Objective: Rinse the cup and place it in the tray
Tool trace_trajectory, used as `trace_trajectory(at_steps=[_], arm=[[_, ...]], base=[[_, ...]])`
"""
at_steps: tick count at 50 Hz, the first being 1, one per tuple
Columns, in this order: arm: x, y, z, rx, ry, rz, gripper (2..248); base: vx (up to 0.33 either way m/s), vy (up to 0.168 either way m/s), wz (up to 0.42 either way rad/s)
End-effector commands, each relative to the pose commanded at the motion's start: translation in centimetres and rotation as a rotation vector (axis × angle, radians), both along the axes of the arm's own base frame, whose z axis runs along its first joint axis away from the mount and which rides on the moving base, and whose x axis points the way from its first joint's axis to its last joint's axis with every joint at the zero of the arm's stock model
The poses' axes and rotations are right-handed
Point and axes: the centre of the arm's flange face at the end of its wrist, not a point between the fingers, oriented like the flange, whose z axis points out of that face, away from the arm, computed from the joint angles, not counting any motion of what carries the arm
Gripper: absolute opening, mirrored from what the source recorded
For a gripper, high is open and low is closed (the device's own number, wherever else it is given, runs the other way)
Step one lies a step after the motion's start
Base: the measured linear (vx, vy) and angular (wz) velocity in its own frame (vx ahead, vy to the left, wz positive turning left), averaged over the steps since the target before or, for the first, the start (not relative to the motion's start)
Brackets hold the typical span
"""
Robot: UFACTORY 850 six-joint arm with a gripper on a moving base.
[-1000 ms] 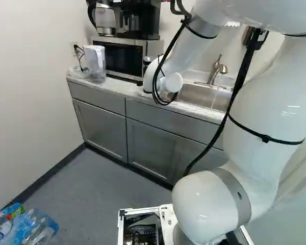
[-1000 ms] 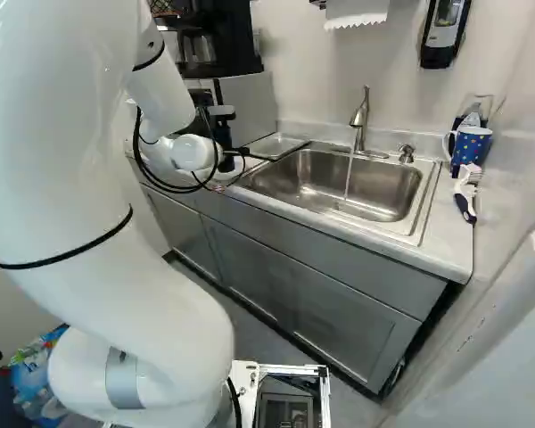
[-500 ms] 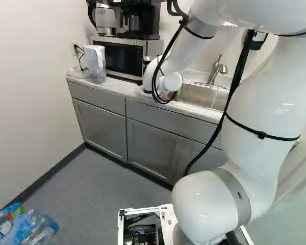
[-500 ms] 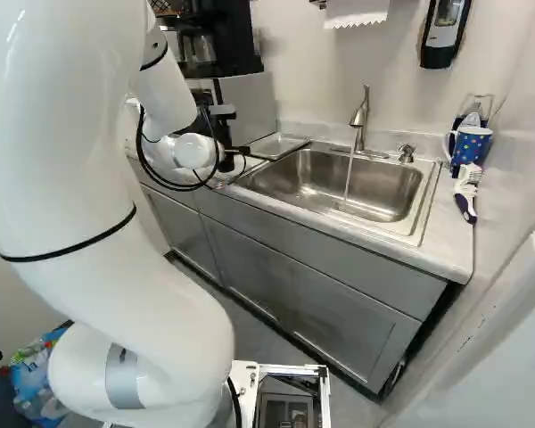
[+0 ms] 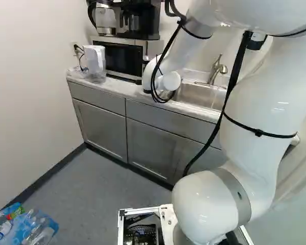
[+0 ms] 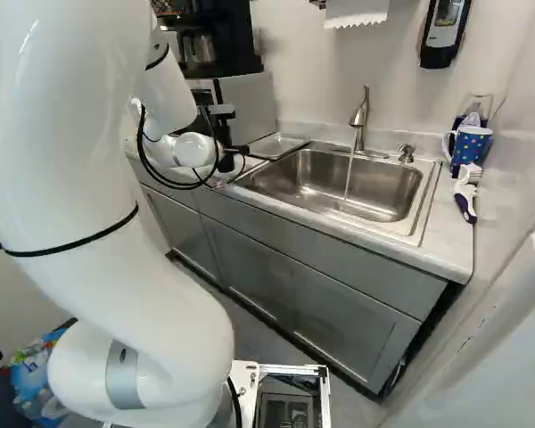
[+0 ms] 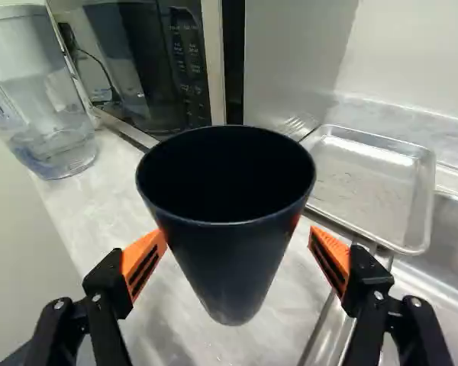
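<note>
Beyond the arm's wrist, in the right base view, black parts of my gripper (image 6: pixel 230 157) show low over the counter. The wrist view has the gripper (image 7: pixel 238 238) open around a dark blue tapered cup (image 7: pixel 227 259), its mouth towards the camera. One orange pad (image 7: pixel 143 261) is at or very near the cup's side; a gap shows at the other pad (image 7: pixel 330 255). The cup appears to be on the counter, hidden in the base views. A shallow metal tray (image 7: pixel 370 183) lies beside it, at the sink's edge.
Water runs from the faucet (image 6: pixel 360 120) into the sink (image 6: pixel 339 192). A microwave (image 5: pixel 117 58) and clear pitcher (image 7: pixel 49 122) stand on the counter (image 5: pixel 109 89). A dotted mug (image 6: pixel 471 147) and brush (image 6: pixel 465 194) are at its far end. Bottles (image 5: pixel 25 227) lie on the floor.
In the left base view the upper arm has shifted somewhat left, and the wrist slightly left too. The base and the room's objects have stayed put.
</note>
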Motion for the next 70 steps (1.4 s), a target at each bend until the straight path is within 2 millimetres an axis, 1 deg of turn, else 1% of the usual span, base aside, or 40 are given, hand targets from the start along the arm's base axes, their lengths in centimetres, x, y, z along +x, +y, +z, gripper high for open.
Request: trace_trajectory(at_steps=[11,24,42,43,47,48,52,53,57,58,63,70], arm=[[0.0,0.0,0.1,0.000,-0.002,0.000,247],[-0.2,0.0,1.3,0.004,-0.026,0.000,247],[-0.2,0.0,1.3,0.004,-0.026,0.000,247],[-0.2,0.0,1.3,0.004,-0.026,0.000,223],[-0.2,0.0,1.3,0.004,-0.026,0.000,223],[-0.2,0.0,1.3,0.004,-0.026,0.000,184],[-0.2,0.0,1.3,0.004,-0.026,0.000,184],[-0.2,0.0,1.3,0.004,-0.026,0.000,146],[-0.3,-0.2,1.4,0.004,-0.028,-0.004,146],[-0.3,-0.3,1.5,0.004,-0.030,-0.005,126],[-0.4,-0.9,1.9,0.005,-0.038,-0.017,126],[-0.1,-1.9,2.6,0.007,-0.053,-0.037,126]], base=[[0.000,0.000,0.000],[0.000,0.000,0.000],[0.000,0.000,0.000],[0.000,0.000,0.000],[0.000,0.000,0.000],[0.000,0.000,0.000],[0.000,0.000,0.000],[0.000,0.000,0.000],[0.000,0.000,0.000],[0.000,0.000,0.000],[0.000,0.000,0.000],[0.000,0.000,0.000]])
